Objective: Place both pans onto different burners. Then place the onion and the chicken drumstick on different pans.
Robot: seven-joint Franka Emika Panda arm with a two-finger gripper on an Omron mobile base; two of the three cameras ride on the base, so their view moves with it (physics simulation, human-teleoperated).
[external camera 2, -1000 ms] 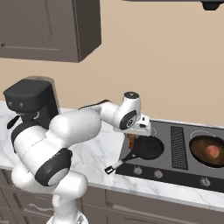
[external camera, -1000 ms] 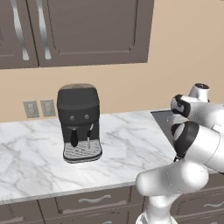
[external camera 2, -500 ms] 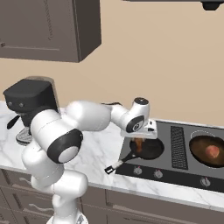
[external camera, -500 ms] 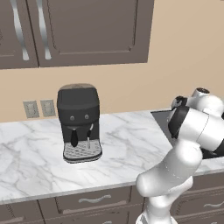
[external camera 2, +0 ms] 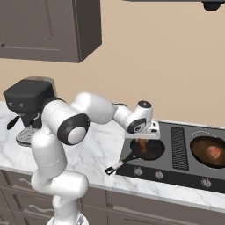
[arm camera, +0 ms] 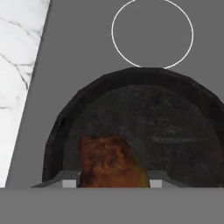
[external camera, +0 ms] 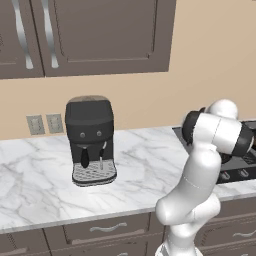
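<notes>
Two pans sit on the cooktop (external camera 2: pixel 180 173) in the right base view: the black pan (external camera 2: pixel 147 149) under the gripper (external camera 2: pixel 141 141), the brown-lined pan (external camera 2: pixel 210 151) at the cooktop's far right, holding the onion (external camera 2: pixel 214 152). In the hand view, the jaws clamp the chicken drumstick (arm camera: pixel 111 162) above the black pan, just below a burner (arm camera: pixel 152 33).

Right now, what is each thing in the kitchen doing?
Black pan: on a left burner, handle pointing toward the counter edge.
Drumstick: held between the end effector fingers, just above the black pan.
End effector: shut on the drumstick, over the black pan.
Brown pan: on the right burner, with the onion inside.
Onion: lying in the brown pan.
Far burner: bare.
Coffee machine: upright on the counter.
</notes>
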